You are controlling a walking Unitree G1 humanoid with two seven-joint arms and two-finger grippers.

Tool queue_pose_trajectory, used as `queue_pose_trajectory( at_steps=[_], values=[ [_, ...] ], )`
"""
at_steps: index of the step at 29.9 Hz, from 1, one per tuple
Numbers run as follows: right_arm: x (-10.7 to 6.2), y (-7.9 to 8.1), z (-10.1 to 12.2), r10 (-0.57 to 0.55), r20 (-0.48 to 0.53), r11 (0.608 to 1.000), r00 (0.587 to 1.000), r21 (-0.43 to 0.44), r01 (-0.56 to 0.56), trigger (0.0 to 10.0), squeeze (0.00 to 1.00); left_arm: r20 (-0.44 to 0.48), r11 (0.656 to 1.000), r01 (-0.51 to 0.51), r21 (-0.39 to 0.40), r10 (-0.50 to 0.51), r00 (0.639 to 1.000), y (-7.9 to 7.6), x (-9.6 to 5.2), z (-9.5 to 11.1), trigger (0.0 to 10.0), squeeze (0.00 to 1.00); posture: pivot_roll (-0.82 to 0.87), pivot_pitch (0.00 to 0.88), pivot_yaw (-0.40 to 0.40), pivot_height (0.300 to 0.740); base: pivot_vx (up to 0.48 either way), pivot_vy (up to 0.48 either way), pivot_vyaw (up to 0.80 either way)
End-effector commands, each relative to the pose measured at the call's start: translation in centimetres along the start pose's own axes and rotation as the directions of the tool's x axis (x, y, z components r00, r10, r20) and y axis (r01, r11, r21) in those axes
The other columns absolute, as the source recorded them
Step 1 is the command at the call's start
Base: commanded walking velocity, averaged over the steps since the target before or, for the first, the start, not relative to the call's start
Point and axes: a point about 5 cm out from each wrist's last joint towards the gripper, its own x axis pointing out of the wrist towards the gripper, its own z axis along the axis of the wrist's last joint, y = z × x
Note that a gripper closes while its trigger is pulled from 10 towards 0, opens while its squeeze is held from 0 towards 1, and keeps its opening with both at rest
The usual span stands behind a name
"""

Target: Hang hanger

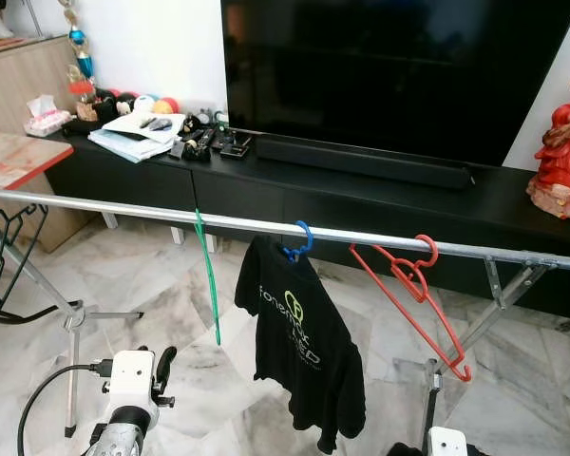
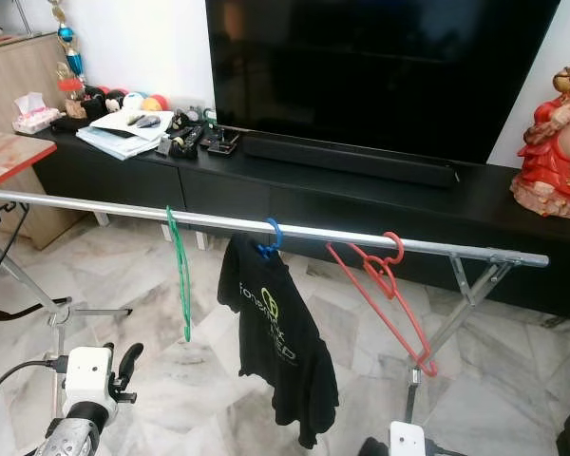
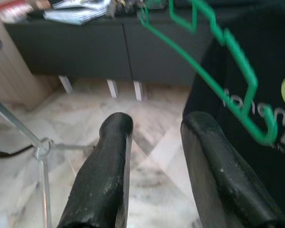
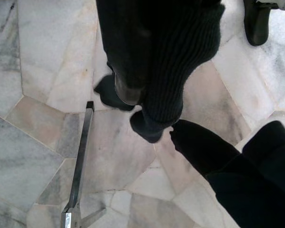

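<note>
The green hanger (image 1: pixel 209 275) already hangs by its hook on the silver rail (image 1: pixel 123 209) of the drying rack, seen nearly edge-on from the head camera so that it reads as a thin line dropping from the rail toward the marble floor (image 1: pixel 142 285); along the rail toward three o'clock come a blue hanger (image 1: pixel 298 243) carrying a black T-shirt (image 1: pixel 304 351), then an empty red hanger (image 1: pixel 418 294) slung at a tilt, its lower arm pointing down toward four o'clock. The left gripper (image 3: pixel 154 166) sits low, at about seven o'clock from the green hanger and clearly below the rail; its two black fingers (image 3: pixel 104 175) are spread apart with nothing between them, and in the left wrist view the hanger's lower corner lies beyond the fingertips, apart from them, with its long arm running diagonally across the line of the fingers. The right gripper (image 4: pixel 199 147) hangs idle near the floor beside the rack's leg (image 4: pixel 78 171), dark cloth close in front of it; whether its fingers are parted or closed I cannot tell. Judging from this, the hanging looks done, and the left arm, being the nearer, is released from the hanger; a black TV cabinet (image 1: pixel 361 190) stands behind the rack.
</note>
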Motion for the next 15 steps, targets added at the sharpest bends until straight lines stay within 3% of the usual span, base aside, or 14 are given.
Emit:
queue_pose_trajectory(
  at_steps=[1, 8, 15],
  values=[
    [0.2, 0.5, 0.9, 0.005, 0.031, 1.000, 1.000, 0.008, -0.005, 10.0, 0.00, 0.032, 1.000, -0.014, 0.008, 0.014, 0.999, 0.4, 0.3, 1.4, 10.0, 0.00, 0.15, 0.000, -0.029, 0.740, 0.000, 0.000, 0.00],
    [0.4, 1.3, 2.1, 0.032, 0.060, 0.999, 0.998, 0.001, -0.032, 10.0, 0.00, 0.100, 0.999, -0.021, -0.032, 0.024, 0.995, 1.3, 1.6, 4.4, 10.0, 0.00, 0.13, 0.000, -0.008, 0.740, 0.000, 0.000, 0.00],
    [0.4, -0.2, 2.6, -0.024, 0.084, 0.998, 0.996, 0.066, 0.018, 10.0, 0.00, 0.098, 0.998, 0.053, -0.037, -0.049, 0.994, 0.4, 2.0, 5.4, 10.0, 0.00, 0.13, 0.000, -0.003, 0.740, 0.000, 0.000, 0.00]
  ],
)
